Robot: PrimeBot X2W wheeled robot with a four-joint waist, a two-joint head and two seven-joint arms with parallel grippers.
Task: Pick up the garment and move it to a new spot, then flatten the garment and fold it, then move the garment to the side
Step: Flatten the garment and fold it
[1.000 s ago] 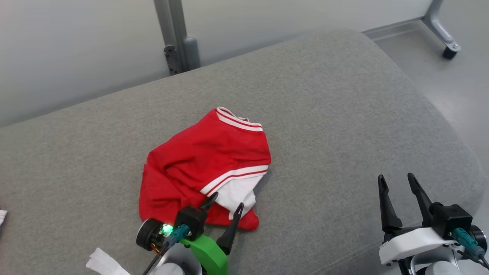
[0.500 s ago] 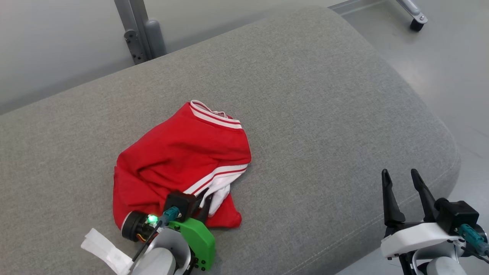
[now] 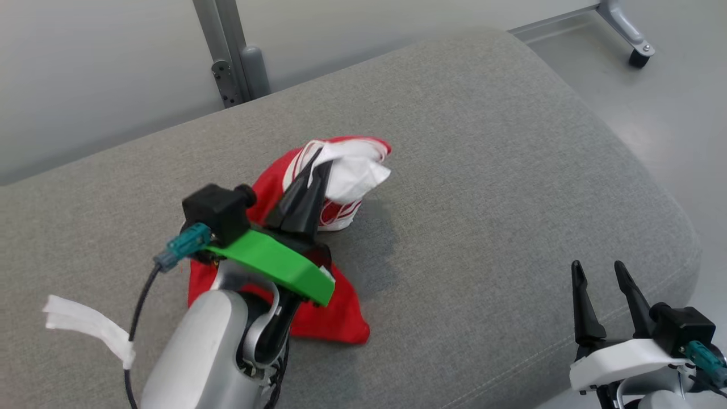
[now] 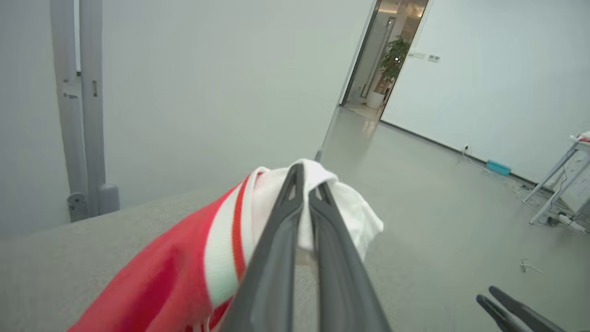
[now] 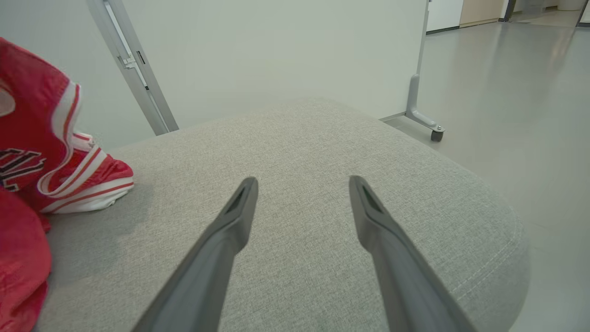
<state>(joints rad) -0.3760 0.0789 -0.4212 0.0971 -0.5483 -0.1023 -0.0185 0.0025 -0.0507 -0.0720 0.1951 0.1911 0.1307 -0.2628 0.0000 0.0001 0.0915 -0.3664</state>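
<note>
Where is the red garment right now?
In the head view the garment is left of centre on the grey cushion, its white-lined end pinched and held up by the left hand.

Red garment (image 3: 341,315) with white-striped trim and a white inner part, crumpled. White end bunched up in the air, red rest hanging down onto the grey cushion (image 3: 483,170).

Holds the left silver forearm (image 3: 193,346) raised and stretched forward, green plastic wrist bracket (image 3: 272,264) tilted, long dark fingers (image 3: 301,199) pointing away and upward. Pinches the left jaws together on a white fold of the red and white garment (image 3: 352,170), tips almost touching. Rests the white right wrist housing (image 3: 619,360) low at lower right, right jaws spread apart, two slim dark fingers (image 3: 584,309) pointing up.
</note>
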